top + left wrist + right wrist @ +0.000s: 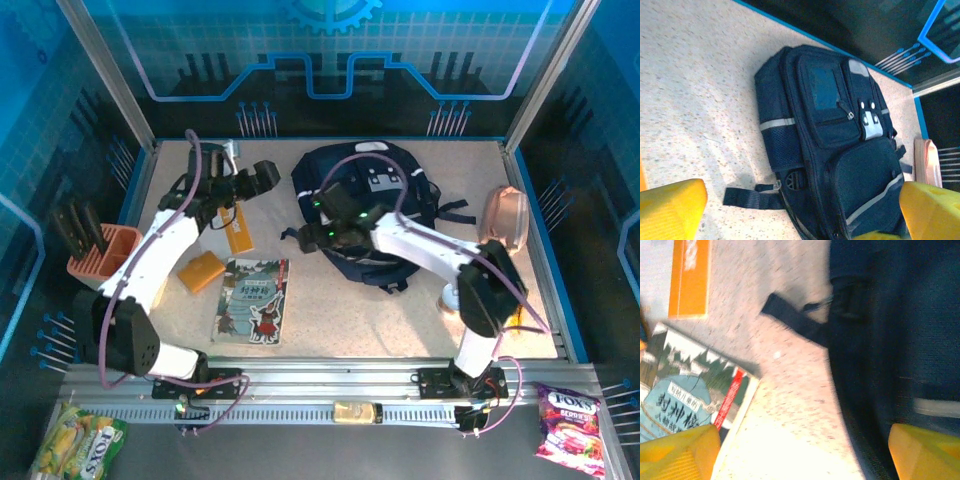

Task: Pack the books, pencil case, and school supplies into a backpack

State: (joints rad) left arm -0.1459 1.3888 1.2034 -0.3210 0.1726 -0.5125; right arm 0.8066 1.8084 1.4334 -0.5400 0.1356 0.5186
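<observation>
The navy backpack (372, 195) lies flat at the back middle of the table, its front pockets up (840, 140). My left gripper (262, 177) hovers open just left of it, yellow fingertips (670, 207) wide apart and nothing between them. My right gripper (314, 230) is open at the backpack's near-left corner (900, 340), over bare table beside a black strap (795, 320). A grey-teal book (252, 298) (690, 385) lies front left. An orange-yellow pad (200, 270) and an orange booklet (238, 232) (690, 277) lie near it. The pinkish pencil case (507, 218) (927, 162) sits far right.
A pink rack (100, 250) with black pieces stands at the left edge. Blue walls close the table at the back and both sides. Candy bags (570, 425) lie beyond the front rail. Bare tabletop stretches between the book and the right arm's base.
</observation>
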